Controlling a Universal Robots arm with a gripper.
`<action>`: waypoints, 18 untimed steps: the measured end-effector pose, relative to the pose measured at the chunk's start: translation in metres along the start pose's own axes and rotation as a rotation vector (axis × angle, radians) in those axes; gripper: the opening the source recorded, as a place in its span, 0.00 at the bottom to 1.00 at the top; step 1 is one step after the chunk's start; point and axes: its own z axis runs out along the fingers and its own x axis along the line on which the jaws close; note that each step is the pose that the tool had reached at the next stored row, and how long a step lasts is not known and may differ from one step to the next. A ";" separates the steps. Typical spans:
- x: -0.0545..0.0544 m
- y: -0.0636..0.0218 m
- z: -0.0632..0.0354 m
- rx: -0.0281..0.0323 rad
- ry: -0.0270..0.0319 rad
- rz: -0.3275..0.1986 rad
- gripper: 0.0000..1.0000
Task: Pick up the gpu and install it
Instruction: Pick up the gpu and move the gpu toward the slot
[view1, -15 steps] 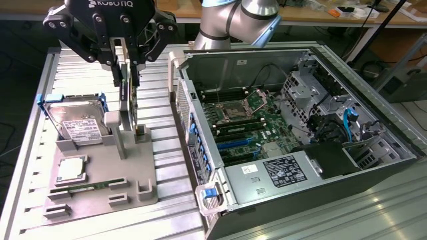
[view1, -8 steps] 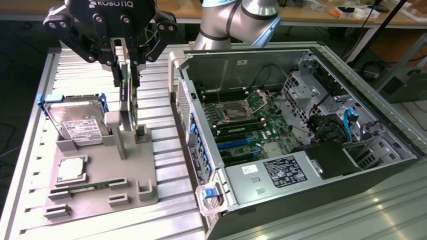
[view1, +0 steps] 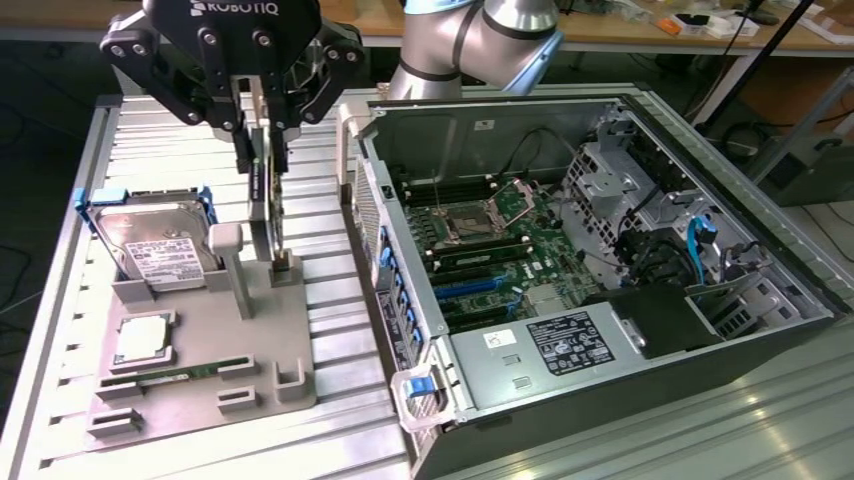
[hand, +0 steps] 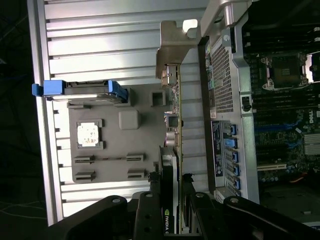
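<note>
A black claw marked ROBOTIQ is closed partway on the thin dark gpu card, held upright, lower end in the air above the grey plastic tray. One silver hard drive is stood on that tray, label unreadable. From the wrist, the gpu is seen clamped edge-on by the claw above the tray's edge; its logo can be read.

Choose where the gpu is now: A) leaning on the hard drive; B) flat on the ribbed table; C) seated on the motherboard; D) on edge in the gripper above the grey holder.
D: the gpu is on edge, clamped by the gripper above the grey holder, outside the computer case.
</note>
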 end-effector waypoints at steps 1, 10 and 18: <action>-0.001 0.0001 0.0000 0.0001 0.0001 0.000 0.27; -0.018 0.0014 0.0002 0.0001 0.0001 0.000 0.27; -0.033 0.0026 0.0004 0.0002 0.0001 0.000 0.27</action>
